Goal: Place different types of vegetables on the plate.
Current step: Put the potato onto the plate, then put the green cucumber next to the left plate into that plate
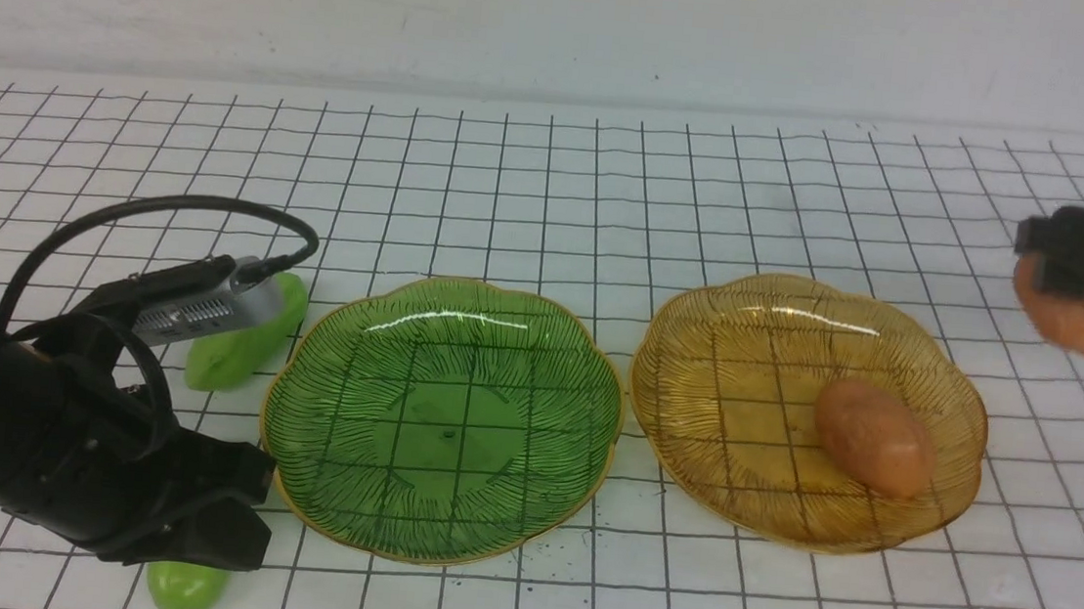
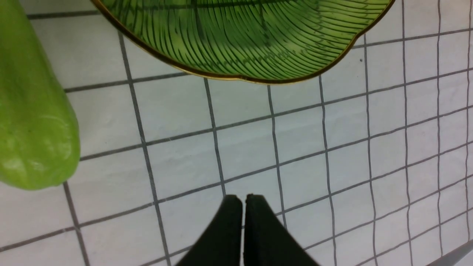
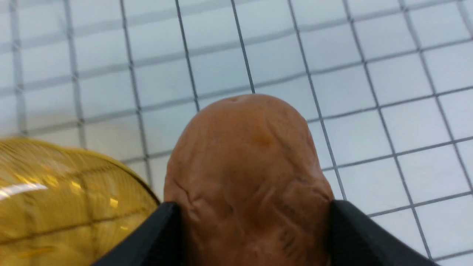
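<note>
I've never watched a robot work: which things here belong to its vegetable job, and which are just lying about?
Part of the job: green plate, amber plate, potato on it, second potato in the right gripper, far cucumber, near cucumber, shut left gripper, its silver camera and cable.
Just there: checked table cover.

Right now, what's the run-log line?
right gripper: holds glossy orange-brown potato | left gripper: shut, empty | amber glass plate: second potato | green glass plate: empty

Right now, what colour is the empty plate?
The plate is green with fine dark lines and a gold rim; clearest in front view.
</note>
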